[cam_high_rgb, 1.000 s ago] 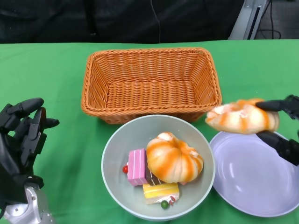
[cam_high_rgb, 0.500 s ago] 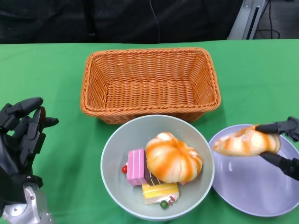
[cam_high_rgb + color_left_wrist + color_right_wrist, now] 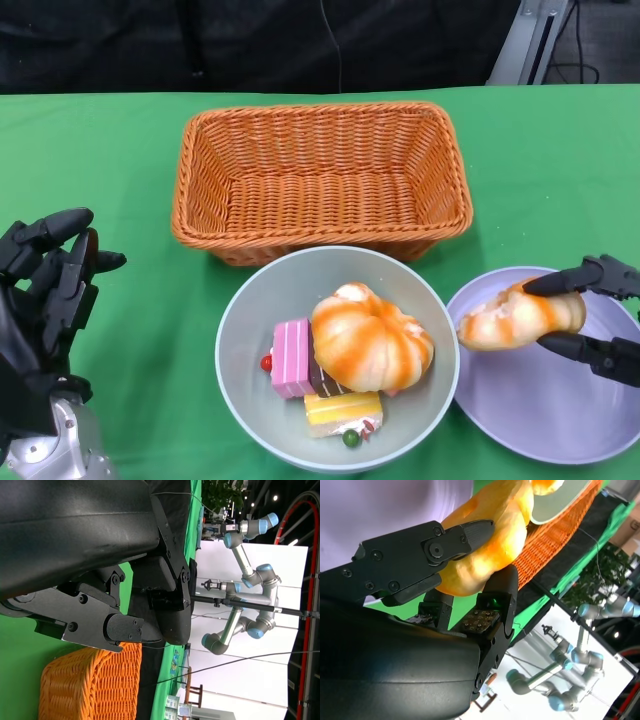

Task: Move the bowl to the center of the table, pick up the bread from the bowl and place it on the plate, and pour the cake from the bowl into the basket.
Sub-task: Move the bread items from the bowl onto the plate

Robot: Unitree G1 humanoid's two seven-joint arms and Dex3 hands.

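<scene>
The right hand (image 3: pixel 590 318) holds a piece of bread (image 3: pixel 520 318) pinched between its fingers (image 3: pixel 570 280), one above and one below, over the left part of the plate (image 3: pixel 545 400). The right wrist view shows the same grip, with black fingers (image 3: pixel 465 535) pressed against the orange bread (image 3: pixel 490 545). Whether the bread already touches the plate cannot be told.

The plate sits at the near right of the green table (image 3: pixel 100 160), just beside the bowl (image 3: pixel 250 330). The bowl sits near the middle, close to the near edge, and holds a second, round bread (image 3: pixel 372 340), a pink cake slice (image 3: pixel 292 357) and a yellow cake slice (image 3: pixel 343 410). The basket (image 3: pixel 320 180) stands just beyond the bowl, on its far side.

The left hand (image 3: pixel 45 290) is at the near left, well apart from the bowl, raised with its fingers apart and holding nothing.
</scene>
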